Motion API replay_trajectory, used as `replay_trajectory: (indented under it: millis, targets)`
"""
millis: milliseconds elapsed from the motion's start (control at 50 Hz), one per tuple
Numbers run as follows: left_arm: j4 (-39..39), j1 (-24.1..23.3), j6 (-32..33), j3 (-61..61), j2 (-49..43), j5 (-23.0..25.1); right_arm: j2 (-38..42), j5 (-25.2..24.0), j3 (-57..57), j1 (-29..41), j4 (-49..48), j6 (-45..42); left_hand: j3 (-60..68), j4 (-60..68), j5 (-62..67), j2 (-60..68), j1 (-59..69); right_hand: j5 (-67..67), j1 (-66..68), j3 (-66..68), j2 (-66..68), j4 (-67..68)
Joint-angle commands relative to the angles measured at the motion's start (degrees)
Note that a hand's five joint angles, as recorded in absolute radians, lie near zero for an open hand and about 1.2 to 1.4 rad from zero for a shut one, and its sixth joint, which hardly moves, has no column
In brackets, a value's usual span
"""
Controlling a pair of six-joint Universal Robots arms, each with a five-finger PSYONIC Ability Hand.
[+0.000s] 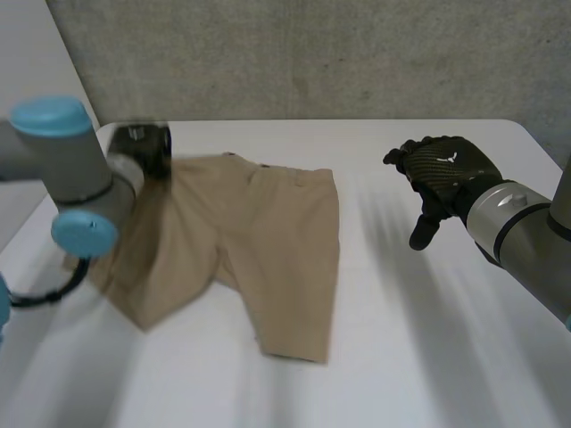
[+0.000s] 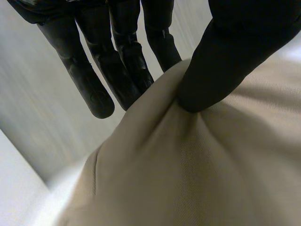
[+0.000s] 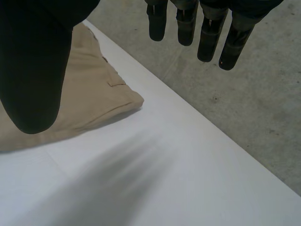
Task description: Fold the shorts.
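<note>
Tan shorts (image 1: 259, 250) lie spread on the white table (image 1: 428, 348), waistband toward the far edge, the two legs toward me. My left hand (image 1: 143, 147) is at the waistband's far left corner. In the left wrist view its thumb (image 2: 221, 61) and fingers (image 2: 122, 70) pinch a raised ridge of the shorts (image 2: 197, 169) between them. My right hand (image 1: 442, 174) hovers over bare table to the right of the shorts, fingers (image 3: 207, 33) straight and apart from the thumb (image 3: 33, 70), holding nothing. The shorts' waistband corner (image 3: 94, 94) lies beyond that thumb.
Grey floor shows beyond the table's far edge. My left arm (image 1: 71, 178) covers the shorts' left edge. Grey floor (image 3: 244, 103) runs along the table's edge in the right wrist view.
</note>
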Motion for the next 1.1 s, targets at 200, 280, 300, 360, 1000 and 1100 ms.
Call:
replay_trajectory:
  millis: [200,280,300,360,1000,1100]
  targets:
    - [9.21,-15.89,-0.05,-9.29,20.44,-3.38,-1.81,1.04,-0.76,-0.38,-1.23,0.35,12.71,11.79,15.21,11.86,16.13,-3.64,2.15,-2.32,-2.60,-2.98]
    - [9.82,-18.70,-0.05,-22.12,25.98,-3.90,-2.34,1.04,-0.84,-0.90,-1.32,0.27,12.71,11.79,15.21,11.86,16.13,-3.64,2.15,-2.32,-2.60,-2.98]
    - [9.74,-19.14,-0.05,-24.67,26.77,-4.08,-2.60,1.04,-0.84,-1.08,-1.23,0.26,12.71,11.79,15.21,11.86,16.13,-3.64,2.15,-2.32,-2.60,-2.98]
    - [9.74,-20.99,0.04,-35.30,29.06,-4.87,-3.13,1.04,-0.84,-1.17,-1.23,0.18,12.71,11.79,15.21,11.86,16.13,-3.64,2.15,-2.32,-2.60,-2.98]
    - [4.99,-8.70,0.30,-48.69,39.27,-6.37,4.59,-9.49,-1.37,2.16,-5.87,-11.06,-51.02,-51.94,-48.52,-51.87,-47.60,-3.64,2.15,-2.32,-2.60,-2.98]
    - [4.64,-5.36,0.39,-46.41,34.62,-0.40,9.96,-13.64,-5.14,5.24,-10.10,-12.83,-50.68,-51.60,-48.18,-51.54,-47.27,1.14,6.93,2.46,2.18,1.80]
